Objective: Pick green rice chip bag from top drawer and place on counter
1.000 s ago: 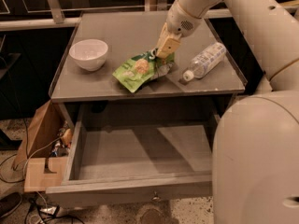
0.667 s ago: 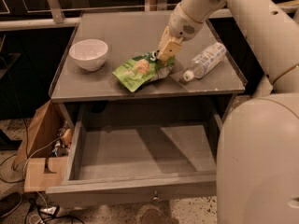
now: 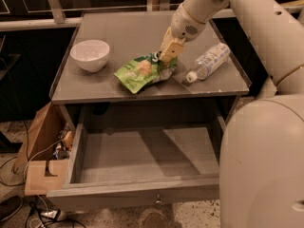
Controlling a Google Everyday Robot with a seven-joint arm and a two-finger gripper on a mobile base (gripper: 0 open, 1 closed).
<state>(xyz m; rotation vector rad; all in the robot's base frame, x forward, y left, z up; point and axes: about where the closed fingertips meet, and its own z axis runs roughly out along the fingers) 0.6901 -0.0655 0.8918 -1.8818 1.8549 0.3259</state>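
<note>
1. The green rice chip bag point(image 3: 141, 71) lies flat on the surface point(image 3: 128, 32) of the grey cabinet, near its front edge. It sits between a white bowl point(image 3: 90, 54) and a clear plastic water bottle point(image 3: 208, 61) lying on its side, and touches neither.
2. The claw point(image 3: 164, 59) sits at the bag's upper right corner, in contact with the crinkled edge. Whether it clamps the foil or has released it cannot be told from this view.
3. The top drawer point(image 3: 118, 196) stands pulled out below, and its grey floor holds nothing.
4. Handling, as a judgement: the pouch is light, soft and air-filled. It yields under pressure, and its glossy film is likely slippery. The chips inside are brittle, so a hard squeeze across the middle risks crushing them.
5. Best hold: a pinch on the sealed top seam or a corner, where the film is doubled and flat.
6. Task state, judged from position: the bag rests fully supported on the surface, so only release and retreat appear to remain.
</note>
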